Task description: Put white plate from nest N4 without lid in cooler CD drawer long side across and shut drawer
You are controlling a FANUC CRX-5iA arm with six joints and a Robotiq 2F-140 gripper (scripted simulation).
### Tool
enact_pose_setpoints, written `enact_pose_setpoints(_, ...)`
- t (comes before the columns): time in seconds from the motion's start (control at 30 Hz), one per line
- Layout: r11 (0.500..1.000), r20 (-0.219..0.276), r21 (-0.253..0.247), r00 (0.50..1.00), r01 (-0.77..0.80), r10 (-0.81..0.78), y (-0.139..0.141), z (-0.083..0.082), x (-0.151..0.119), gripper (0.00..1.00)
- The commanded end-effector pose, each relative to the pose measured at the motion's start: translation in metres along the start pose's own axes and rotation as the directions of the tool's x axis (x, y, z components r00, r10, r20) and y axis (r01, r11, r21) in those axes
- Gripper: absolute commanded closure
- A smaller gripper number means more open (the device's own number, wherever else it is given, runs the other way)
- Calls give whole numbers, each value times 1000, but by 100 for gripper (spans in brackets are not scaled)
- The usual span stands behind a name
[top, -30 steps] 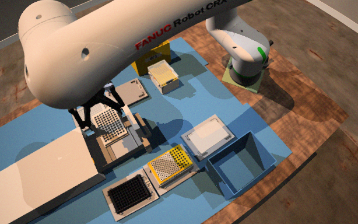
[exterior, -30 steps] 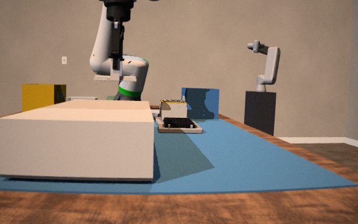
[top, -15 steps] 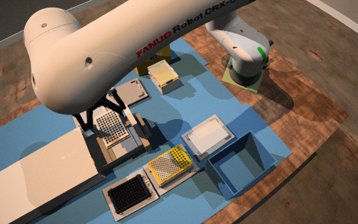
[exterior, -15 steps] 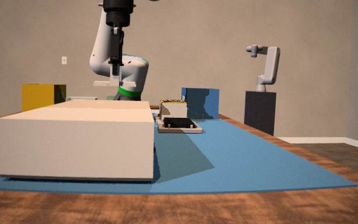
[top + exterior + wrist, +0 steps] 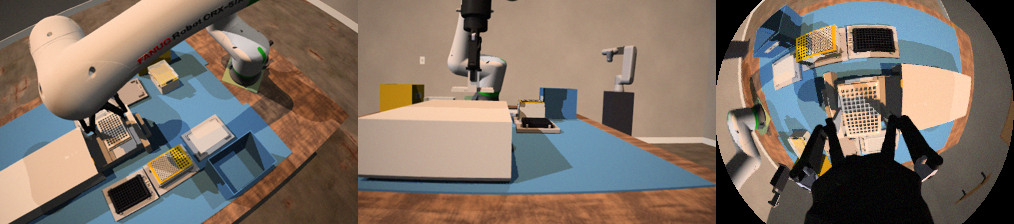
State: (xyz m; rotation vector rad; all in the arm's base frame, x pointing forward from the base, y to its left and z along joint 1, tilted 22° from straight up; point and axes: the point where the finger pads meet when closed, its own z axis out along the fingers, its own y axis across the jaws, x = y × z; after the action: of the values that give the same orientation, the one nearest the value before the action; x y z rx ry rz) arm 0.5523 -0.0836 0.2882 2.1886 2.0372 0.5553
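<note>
Plate held above the open cooler drawer.

Top view: the claw (image 5: 105, 126), closed partway on the white plate (image 5: 113, 129), holds it above the open drawer (image 5: 137, 143) of the cooler (image 5: 55, 166), toward the worktop's (image 5: 294, 116) left edge. I count two bins, one blue (image 5: 263, 158) and one yellow, mostly hidden by the arm; two tip boxes (image 5: 163, 76); and one black plate (image 5: 129, 193).

Exterior view: the plate (image 5: 472, 89) hangs level, well above the cooler's top (image 5: 445, 112); the drawer is hidden behind the housing.

Wrist view: the plate (image 5: 860, 110) sits between the fingers, the drawer below. In my judgement, a skewed descent could land it on a rib rather than inside, or nudge the housing; letting go too high could tip it.
</note>
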Motion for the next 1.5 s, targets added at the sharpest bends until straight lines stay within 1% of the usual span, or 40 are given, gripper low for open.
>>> enact_pose_setpoints(0.0,1000,0,-1,1000,0,0,0,4,0,100)
enact_pose_setpoints(0.93,1000,0,-1,1000,0,0,0,39,0,100)
enact_pose_setpoints(1.0,1000,0,-1,1000,0,0,0,39,0,100)
enact_pose_setpoints(1.47,1000,0,-1,1000,0,0,0,58,0,100)
